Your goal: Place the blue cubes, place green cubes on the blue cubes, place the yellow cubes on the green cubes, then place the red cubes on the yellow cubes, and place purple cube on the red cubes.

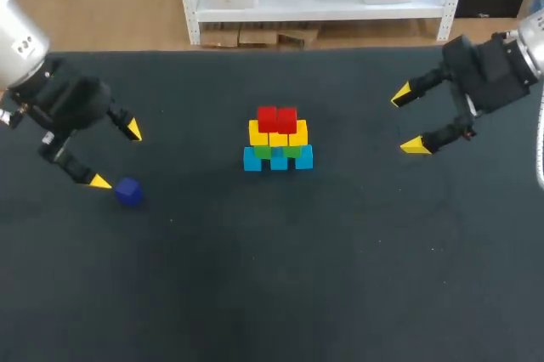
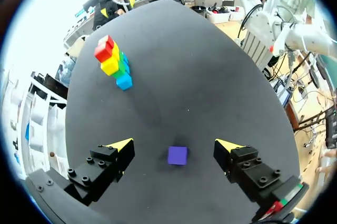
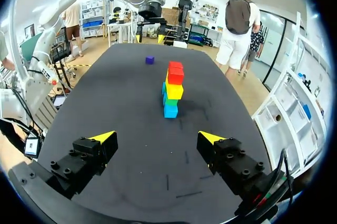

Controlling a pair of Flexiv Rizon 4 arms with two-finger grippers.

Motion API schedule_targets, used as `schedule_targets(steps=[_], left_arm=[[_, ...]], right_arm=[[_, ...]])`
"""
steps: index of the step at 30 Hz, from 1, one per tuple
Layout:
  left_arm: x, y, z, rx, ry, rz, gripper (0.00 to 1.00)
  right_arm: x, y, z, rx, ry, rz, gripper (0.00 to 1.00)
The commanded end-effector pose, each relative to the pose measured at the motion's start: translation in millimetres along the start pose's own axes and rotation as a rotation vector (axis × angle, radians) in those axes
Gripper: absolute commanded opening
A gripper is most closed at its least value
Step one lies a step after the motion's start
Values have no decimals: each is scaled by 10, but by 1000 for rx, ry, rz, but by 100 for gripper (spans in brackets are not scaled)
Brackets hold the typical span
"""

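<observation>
Purple cube [image 2: 177, 155] lies untouched between the wide-spread fingers of the left gripper [image 2: 174, 144], evidently lined up for pickup onto the red-topped stack [image 1: 278, 141]; right gripper [image 1: 407, 120] wide, empty, well clear.

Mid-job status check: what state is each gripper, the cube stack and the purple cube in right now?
Left gripper: open, holding nothing.
Right gripper: open, holding nothing, well clear of the stack.
Stack: upright, four layers built, blue at the bottom, then green, then yellow.
Red cubes: top layer, nothing on them yet.
Purple cube: loose on the table by the left gripper, not gripped.
</observation>
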State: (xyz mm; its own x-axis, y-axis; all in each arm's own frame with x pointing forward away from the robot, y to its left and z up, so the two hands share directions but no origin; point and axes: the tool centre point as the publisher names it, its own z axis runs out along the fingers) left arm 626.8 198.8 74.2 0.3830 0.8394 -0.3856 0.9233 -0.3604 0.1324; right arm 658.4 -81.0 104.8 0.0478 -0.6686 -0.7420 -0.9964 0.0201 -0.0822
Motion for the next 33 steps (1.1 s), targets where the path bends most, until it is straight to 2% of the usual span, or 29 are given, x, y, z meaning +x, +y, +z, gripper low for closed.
schedule_targets(steps=[1, 4, 15, 30, 31, 32, 33], left_arm=[[42, -24, 144, 6, -1, -10, 100], [88, -41, 218, -10, -15, -11, 100], [294, -57, 547, 37, -11, -39, 100], [387, -32, 566, 53, -7, -62, 100], [388, -31, 568, 53, -8, -62, 92], [391, -30, 573, 55, -9, -65, 80], [393, -30, 575, 57, -10, -65, 73]], right_arm=[[3, 0, 3, 0, -3, -1, 100], [3, 0, 3, 0, -3, -1, 100], [3, 0, 3, 0, -3, -1, 100], [3, 0, 3, 0, -3, -1, 100], [3, 0, 3, 0, -3, -1, 100], [3, 0, 3, 0, -3, -1, 100], [3, 0, 3, 0, -3, -1, 100]])
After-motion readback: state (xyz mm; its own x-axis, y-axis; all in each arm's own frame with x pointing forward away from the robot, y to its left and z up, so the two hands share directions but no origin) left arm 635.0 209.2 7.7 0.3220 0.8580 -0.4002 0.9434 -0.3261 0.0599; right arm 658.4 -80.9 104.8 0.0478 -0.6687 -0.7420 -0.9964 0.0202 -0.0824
